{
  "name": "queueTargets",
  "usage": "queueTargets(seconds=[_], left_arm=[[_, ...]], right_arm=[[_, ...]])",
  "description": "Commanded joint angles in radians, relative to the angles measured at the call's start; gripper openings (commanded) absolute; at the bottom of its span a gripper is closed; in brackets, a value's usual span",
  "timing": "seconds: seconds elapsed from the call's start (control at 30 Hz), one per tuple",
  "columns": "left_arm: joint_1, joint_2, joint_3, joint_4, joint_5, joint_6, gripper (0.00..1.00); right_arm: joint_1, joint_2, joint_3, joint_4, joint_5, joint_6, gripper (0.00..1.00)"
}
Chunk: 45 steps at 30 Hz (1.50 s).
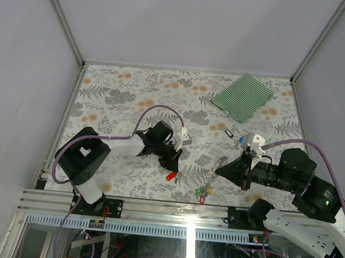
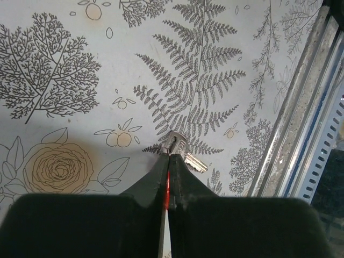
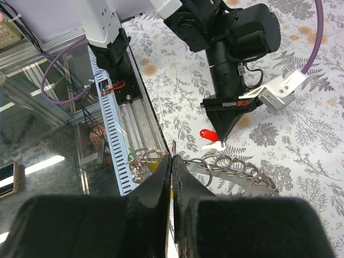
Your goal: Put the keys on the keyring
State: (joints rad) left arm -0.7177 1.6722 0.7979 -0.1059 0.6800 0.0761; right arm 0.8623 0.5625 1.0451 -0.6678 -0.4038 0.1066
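Keyring point(image 3: 236, 165) of coiled metal; red-tagged key point(image 3: 207, 134)

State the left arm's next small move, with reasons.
Probably raise the left end effector a little: its jaws are shut on the small red-tagged metal key, low over the floral-print table, and the grey coiled metal keyring pinched in the right end effector lies apart from it.

The keyring point(image 3: 236, 165) lies right of a key point(image 1: 171, 176), cloth point(image 1: 243, 96) behind.
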Motion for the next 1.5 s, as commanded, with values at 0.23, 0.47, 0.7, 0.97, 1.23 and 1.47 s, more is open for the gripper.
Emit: queueTargets(seconds=[0.23,0.47,0.7,0.97,1.23,1.47], left_arm=[[0.005,-0.233,0.039,0.028,-0.113,-0.088,0.00],[-0.060,-0.357,0.157,-0.128,-0.293,-0.030,0.00],[-0.150,-0.443,0.339,-0.350,-0.443,0.047,0.00],[-0.202,-0.585,0.449,-0.368,-0.403,0.143,0.00],[-0.204,-0.756,0.404,-0.213,-0.168,0.228,0.00],[-0.203,-0.806,0.377,-0.162,-0.137,0.190,0.00]], right_arm=[[0.000,-0.085,-0.056,0.241,0.090,-0.042,0.00],[0.001,-0.108,-0.075,0.321,0.077,-0.233,0.00],[0.001,-0.084,-0.095,0.414,-0.035,-0.324,0.01],[0.001,-0.032,-0.118,0.565,-0.152,-0.344,0.00],[0.001,0.008,-0.190,0.826,-0.257,-0.318,0.00],[0.000,0.039,-0.188,0.910,-0.278,-0.337,0.00]])
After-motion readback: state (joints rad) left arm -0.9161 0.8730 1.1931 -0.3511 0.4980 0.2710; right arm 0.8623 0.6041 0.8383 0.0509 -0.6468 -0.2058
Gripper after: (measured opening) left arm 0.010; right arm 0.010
